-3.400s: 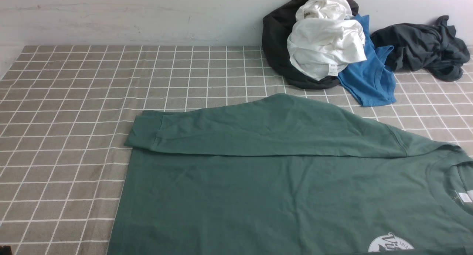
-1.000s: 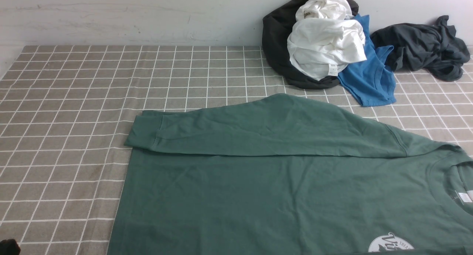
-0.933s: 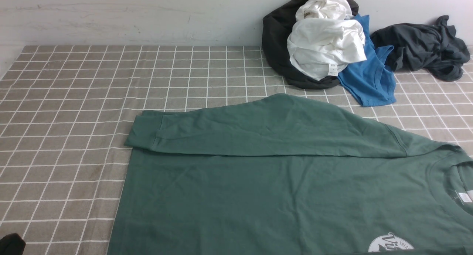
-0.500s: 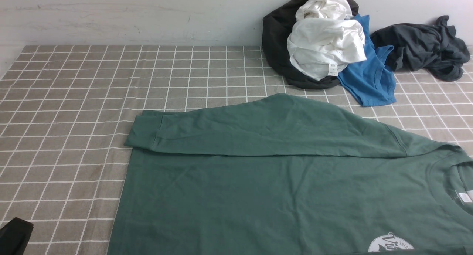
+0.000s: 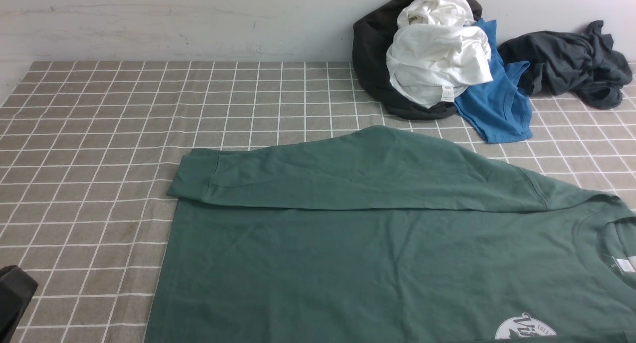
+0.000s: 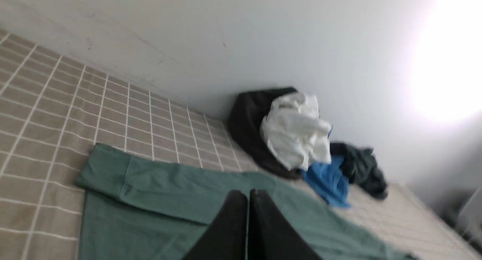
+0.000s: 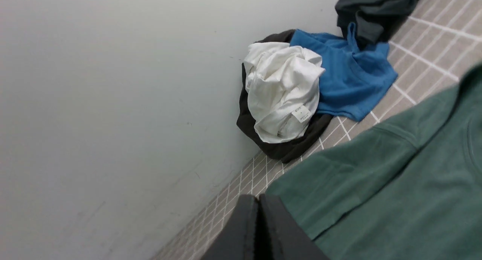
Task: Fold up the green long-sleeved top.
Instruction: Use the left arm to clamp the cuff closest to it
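I see the top (image 5: 377,243) lying flat on the checked cloth (image 5: 99,134), in the near part, reaching from the middle to the right edge of the front view. Its far sleeve (image 5: 348,169) is folded along the body, with the cuff (image 5: 196,176) pointing left. The neckline (image 5: 591,233) is at the right and the logo (image 5: 524,328) at the near edge.

The left gripper (image 6: 247,195) has its fingers pressed together and holds nothing; it is left of the top, not touching it. The right gripper (image 7: 258,201) is also closed and empty.

By the wall (image 5: 174,20) a white garment (image 5: 437,59) lies on a black garment (image 5: 370,59), touching a blue tee (image 5: 497,109), with a grey garment (image 5: 571,64) beside it.
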You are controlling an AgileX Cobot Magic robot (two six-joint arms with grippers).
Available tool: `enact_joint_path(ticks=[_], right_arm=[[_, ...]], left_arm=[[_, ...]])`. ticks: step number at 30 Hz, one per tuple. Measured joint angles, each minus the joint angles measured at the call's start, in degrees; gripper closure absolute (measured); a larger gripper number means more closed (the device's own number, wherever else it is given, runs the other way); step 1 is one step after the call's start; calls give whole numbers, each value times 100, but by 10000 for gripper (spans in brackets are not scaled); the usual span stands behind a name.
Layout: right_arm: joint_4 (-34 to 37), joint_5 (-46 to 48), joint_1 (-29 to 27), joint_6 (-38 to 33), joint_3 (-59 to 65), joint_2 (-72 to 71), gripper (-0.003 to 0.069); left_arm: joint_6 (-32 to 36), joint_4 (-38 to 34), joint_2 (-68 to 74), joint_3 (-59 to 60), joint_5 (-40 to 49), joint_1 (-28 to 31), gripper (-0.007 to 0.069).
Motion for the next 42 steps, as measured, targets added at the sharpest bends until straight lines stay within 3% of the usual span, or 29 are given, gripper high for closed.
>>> enact_joint_path(ticks=[6,7,10,13,19,26,31,42], right_arm=[[-624,384,-3,-1758,-1355,895,674],[-681,468,-3,-1868,-1415,1013,674],[-1228,1692,0,-2674,-2565,2187,674],[-1499,2911,126,-2932,-3327,3083,674],[-1763,4613,775,-3005,-3947,4210,674],[-2685,5832,2020,-2985,-3960,4891,674],[-3284,5943,2301,-2701,-3960,5001,674],[-3419,5753,2320,-2610,-3960,5023,674]], left_arm=[[143,2100,1894,-1531,2470,1,631],[149,2176,2042,-1580,2559,-5,631],[142,3259,3151,-2186,3655,-249,631],[127,3630,3841,-2318,3951,-753,629],[142,3601,4711,-2329,3965,-1651,574],[181,3586,5950,-2333,3342,-2750,362],[181,3586,6918,-2346,2553,-3174,241],[181,3586,8652,-2365,1575,-3214,219]])
